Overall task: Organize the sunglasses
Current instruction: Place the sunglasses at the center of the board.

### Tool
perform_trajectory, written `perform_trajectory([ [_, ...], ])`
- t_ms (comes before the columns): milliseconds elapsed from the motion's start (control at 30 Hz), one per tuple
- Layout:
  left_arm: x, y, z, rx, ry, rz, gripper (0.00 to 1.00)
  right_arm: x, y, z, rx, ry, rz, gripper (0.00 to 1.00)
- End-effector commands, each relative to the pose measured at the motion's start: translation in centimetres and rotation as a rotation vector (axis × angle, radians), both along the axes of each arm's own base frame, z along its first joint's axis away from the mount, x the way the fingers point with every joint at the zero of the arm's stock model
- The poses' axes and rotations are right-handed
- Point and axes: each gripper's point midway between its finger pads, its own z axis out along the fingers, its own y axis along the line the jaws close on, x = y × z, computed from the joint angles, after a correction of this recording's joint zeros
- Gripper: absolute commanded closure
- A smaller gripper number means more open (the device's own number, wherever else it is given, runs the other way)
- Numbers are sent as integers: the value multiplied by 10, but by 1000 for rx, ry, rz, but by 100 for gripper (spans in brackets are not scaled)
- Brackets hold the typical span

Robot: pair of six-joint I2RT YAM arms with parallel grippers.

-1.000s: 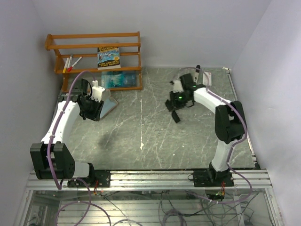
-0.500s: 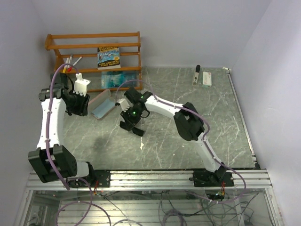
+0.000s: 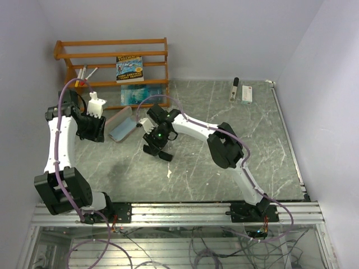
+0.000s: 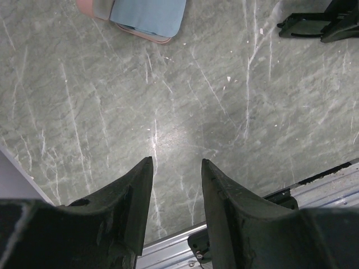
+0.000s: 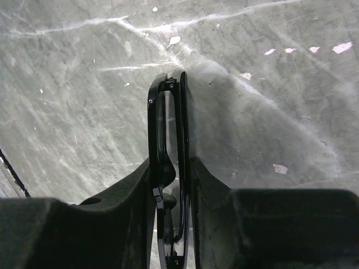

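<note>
The shelf (image 3: 112, 56) stands at the far left of the surface (image 3: 214, 175), with a book (image 3: 129, 68) on it. The case (image 3: 122, 126) lies just before the shelf. The left tool (image 4: 176, 162) is left of the case. The right tool (image 5: 171, 161), with the sunglasses (image 5: 166, 129) between its fingers, is just right of the case.

Bare desk (image 3: 269, 145) lies open along the near edge and most of the right side, while the right arm (image 3: 193, 126) stretches slantwise across the middle, and the wooden shelf (image 3: 112, 55) and the open case (image 3: 121, 126) just before it crowd the far-left corner.
</note>
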Motion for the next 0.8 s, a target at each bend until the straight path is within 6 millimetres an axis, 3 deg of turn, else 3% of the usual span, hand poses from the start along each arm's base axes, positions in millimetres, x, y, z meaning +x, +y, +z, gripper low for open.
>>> perform_trajectory([
  [0,-1,-5,3,-31,-16,-14,49,15,4,22,42,-78,-21,70],
  [267,-6,-7,-3,-38,-4,-17,48,32,12,50,126,-90,-57,54],
  [500,-4,-15,-3,-87,-7,-25,48,70,-10,56,115,-124,-200,54],
  [600,1,-25,3,-120,-25,-58,45,105,-36,95,210,-160,-353,54],
  [700,10,-48,12,-110,-61,-159,42,122,-75,134,356,-97,-486,53],
  [767,17,-71,17,-78,-94,-235,39,122,-100,169,475,-75,-521,52],
])
